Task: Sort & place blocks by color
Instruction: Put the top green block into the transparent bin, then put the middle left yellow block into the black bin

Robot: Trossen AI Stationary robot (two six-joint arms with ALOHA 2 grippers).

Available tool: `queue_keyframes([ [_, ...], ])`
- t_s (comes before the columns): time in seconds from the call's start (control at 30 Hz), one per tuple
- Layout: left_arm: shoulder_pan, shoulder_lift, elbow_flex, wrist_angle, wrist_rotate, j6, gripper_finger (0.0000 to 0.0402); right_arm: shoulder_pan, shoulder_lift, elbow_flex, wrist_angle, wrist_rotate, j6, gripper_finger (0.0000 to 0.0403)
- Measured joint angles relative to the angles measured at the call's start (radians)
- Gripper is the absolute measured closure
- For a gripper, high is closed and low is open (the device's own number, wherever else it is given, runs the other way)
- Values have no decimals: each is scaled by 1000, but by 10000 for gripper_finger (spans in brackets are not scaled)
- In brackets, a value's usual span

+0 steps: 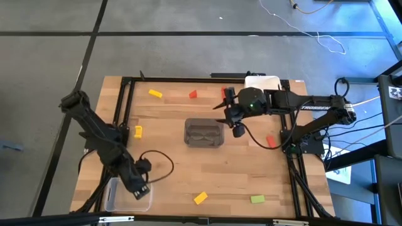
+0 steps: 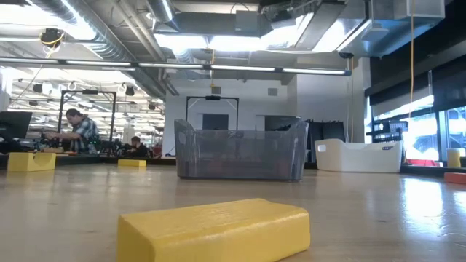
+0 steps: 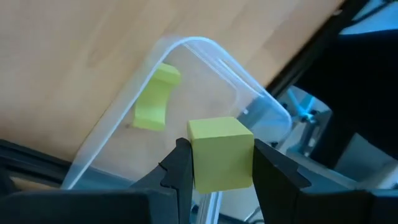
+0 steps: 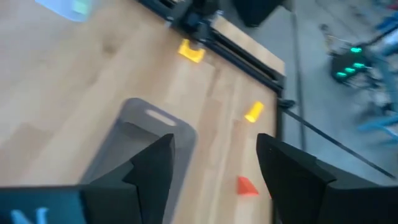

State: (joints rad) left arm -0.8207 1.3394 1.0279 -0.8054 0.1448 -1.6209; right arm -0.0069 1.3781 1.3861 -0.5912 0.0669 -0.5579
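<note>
**Green Block Held Over the Clear Bin**

From above, the left gripper [image 1: 139, 187] hung over the clear bin [image 1: 113, 199] at the table's near left corner. The right gripper [image 1: 233, 120] waited beside the grey bin [image 1: 204, 134], holding nothing, its fingers wide apart.

Down low, a yellow block [image 2: 215, 229] lay close by on the table [image 2: 378, 218].

From the left wrist, the fingers squeezed a light green block [image 3: 221, 152] by its flat sides (a good place to hold). Another green piece [image 3: 155, 99] lay in the bin. The block looked light, hard and not slippery.

From the right wrist, a red block [image 4: 246, 185] sat on the wood.
</note>
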Motion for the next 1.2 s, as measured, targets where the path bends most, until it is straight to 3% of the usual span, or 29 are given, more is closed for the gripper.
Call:
queue_keyframes([
  [0.33, -40, 135, 0, 38, -5, -52, 281, -118, 0, 0, -63, -462, -3, 173],
  [0.43, -40, 159, 0, 63, 2, -52, 281, -143, 0, 0, -79, -548, 5, 173],
  [0.63, -35, 180, 0, 68, -3, -55, 280, -150, 0, 0, -88, -565, 3, 173],
  [0.87, -34, 180, 0, 68, -6, -79, 226, -150, 0, 0, -90, -565, 5, 173],
  [1.2, -19, 180, 0, 65, -49, -97, 217, -150, 0, 0, -96, -540, 7, 173],
])
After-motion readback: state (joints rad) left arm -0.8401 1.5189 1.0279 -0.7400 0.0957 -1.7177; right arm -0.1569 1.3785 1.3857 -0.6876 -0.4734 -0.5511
